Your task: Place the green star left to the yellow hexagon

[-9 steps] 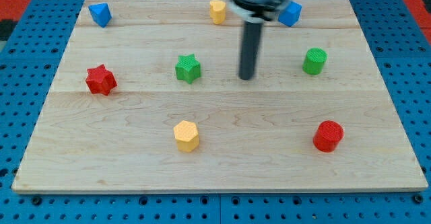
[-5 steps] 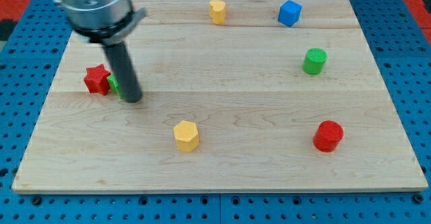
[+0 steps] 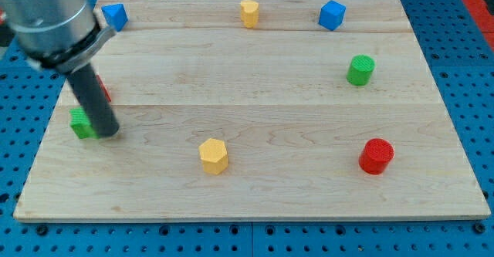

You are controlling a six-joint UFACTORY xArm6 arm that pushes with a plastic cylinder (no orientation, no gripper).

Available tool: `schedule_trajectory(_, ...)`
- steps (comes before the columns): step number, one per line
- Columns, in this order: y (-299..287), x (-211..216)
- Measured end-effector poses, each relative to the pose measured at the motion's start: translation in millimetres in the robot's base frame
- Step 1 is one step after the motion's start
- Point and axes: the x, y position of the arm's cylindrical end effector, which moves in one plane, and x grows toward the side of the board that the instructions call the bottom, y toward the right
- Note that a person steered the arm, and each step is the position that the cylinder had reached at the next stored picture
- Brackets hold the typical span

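The green star (image 3: 80,123) lies near the board's left edge, partly hidden behind the rod. My tip (image 3: 107,133) rests on the board touching the star's right side. The yellow hexagon (image 3: 214,155) sits lower middle, well to the right of the star and a little lower. A red star (image 3: 102,88) is mostly hidden behind the rod, just above the green star.
A blue block (image 3: 114,15) sits top left, a yellow block (image 3: 248,13) top middle, a blue cube (image 3: 332,15) top right. A green cylinder (image 3: 360,69) and a red cylinder (image 3: 376,156) stand on the right. The wooden board (image 3: 255,203) lies on blue pegboard.
The rod swept from the board's middle to the left, pushing the green star left and down past the red star to near the left edge.
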Motion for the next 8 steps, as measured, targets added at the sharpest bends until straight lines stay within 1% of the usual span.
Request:
schedule_trajectory(1, 26.3, 9.7)
schedule_trajectory(2, 67.9, -17.1)
schedule_trajectory(3, 56.6, -54.6)
schedule_trajectory(4, 20.1, -57.5)
schedule_trajectory(5, -8.1, -57.5)
schedule_trajectory(6, -29.3, -41.6)
schedule_trajectory(7, -36.1, -5.6)
schedule_trajectory(8, -12.5, -8.7)
